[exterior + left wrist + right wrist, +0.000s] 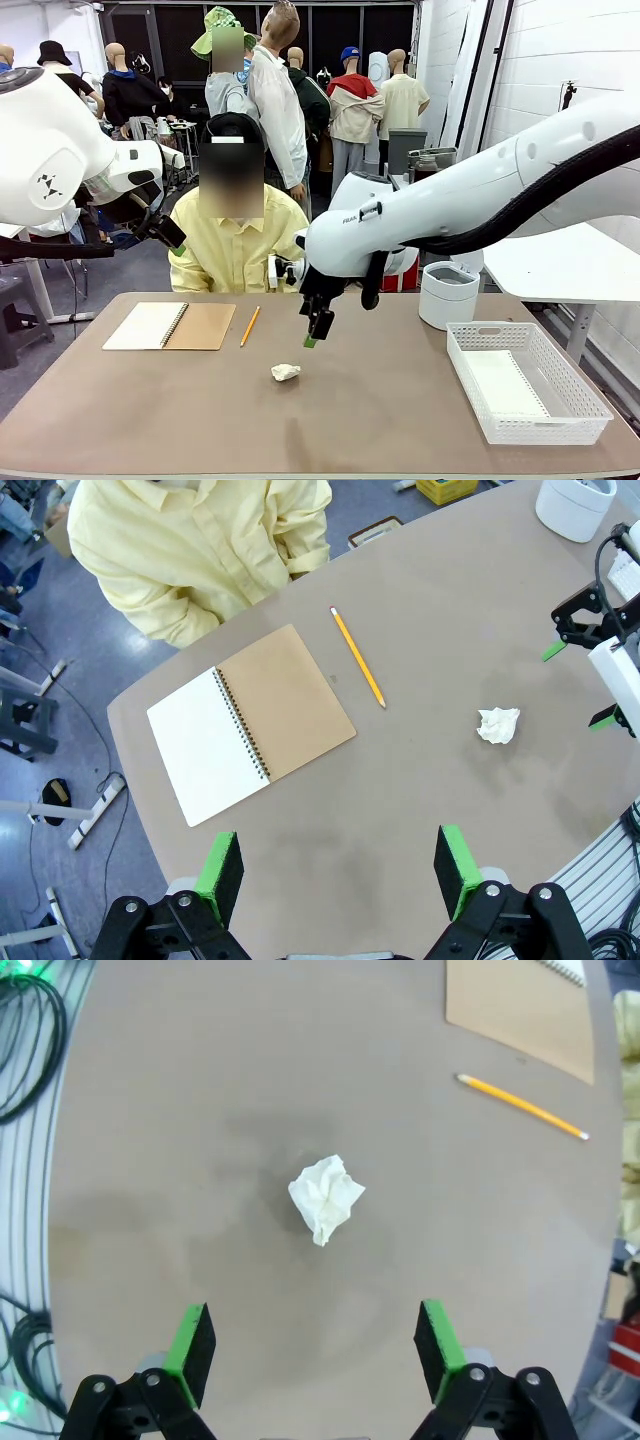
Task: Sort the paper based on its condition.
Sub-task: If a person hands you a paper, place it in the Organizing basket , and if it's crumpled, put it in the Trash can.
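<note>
A crumpled ball of paper [285,372] lies on the brown table [330,420] near its middle, a little toward the robot's edge. It is a rough lump with no clear long axis; in the right wrist view the wad [326,1198] looks slightly longer than wide, with one pinched tip pointing toward the pincer's side of that picture.

The right pincer [316,331] hangs above the table just to the right of the ball, not touching it. Its jaws stand wide apart and hold nothing; the right wrist view shows the two green pads [190,1352] spread with the paper between and ahead of them.

The left pincer [340,875] is likewise released and empty, high above the table.

The left wrist view shows the open spiral notebook [250,723] with its tan cover, white page toward the table's left edge, and a yellow pencil [358,657] just beside it, apart from the ball [498,724]. It also catches the right pincer [580,675] at the picture's side.

The front view takes in the white basket [524,381] at the table's right edge with a flat white sheet [500,385] inside, a white round container [447,294] near the far right corner, and the person in a yellow shirt [235,245] at the far edge.
</note>
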Controlling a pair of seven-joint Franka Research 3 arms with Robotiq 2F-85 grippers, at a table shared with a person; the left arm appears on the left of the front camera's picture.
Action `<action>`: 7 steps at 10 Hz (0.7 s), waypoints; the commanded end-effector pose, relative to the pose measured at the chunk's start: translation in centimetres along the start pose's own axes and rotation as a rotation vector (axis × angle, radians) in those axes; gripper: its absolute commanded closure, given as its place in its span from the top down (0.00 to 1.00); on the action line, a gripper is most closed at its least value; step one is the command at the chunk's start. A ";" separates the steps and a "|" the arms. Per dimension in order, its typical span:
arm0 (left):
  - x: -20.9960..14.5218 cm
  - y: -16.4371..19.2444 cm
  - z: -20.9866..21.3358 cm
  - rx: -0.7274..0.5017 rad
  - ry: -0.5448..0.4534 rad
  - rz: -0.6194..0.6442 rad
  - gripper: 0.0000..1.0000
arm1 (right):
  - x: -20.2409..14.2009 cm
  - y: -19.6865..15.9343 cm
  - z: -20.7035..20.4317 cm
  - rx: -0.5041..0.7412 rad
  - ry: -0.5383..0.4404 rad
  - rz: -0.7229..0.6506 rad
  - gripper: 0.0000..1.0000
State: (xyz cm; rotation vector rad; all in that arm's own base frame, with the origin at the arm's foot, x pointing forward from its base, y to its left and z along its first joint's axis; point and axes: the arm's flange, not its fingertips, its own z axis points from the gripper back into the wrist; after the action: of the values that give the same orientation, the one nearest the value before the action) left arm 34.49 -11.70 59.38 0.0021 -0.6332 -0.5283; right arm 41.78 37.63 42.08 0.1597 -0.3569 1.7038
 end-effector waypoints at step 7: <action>0.0 0.1 0.1 -0.004 0.005 0.001 1.00 | 0.2 -0.1 -0.2 -0.002 0.009 -0.006 1.00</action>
State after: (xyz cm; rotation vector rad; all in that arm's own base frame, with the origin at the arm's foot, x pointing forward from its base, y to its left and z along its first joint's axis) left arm 34.49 -11.70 59.38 0.0021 -0.6332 -0.5282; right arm 41.82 37.89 41.98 0.1516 -0.3506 1.6984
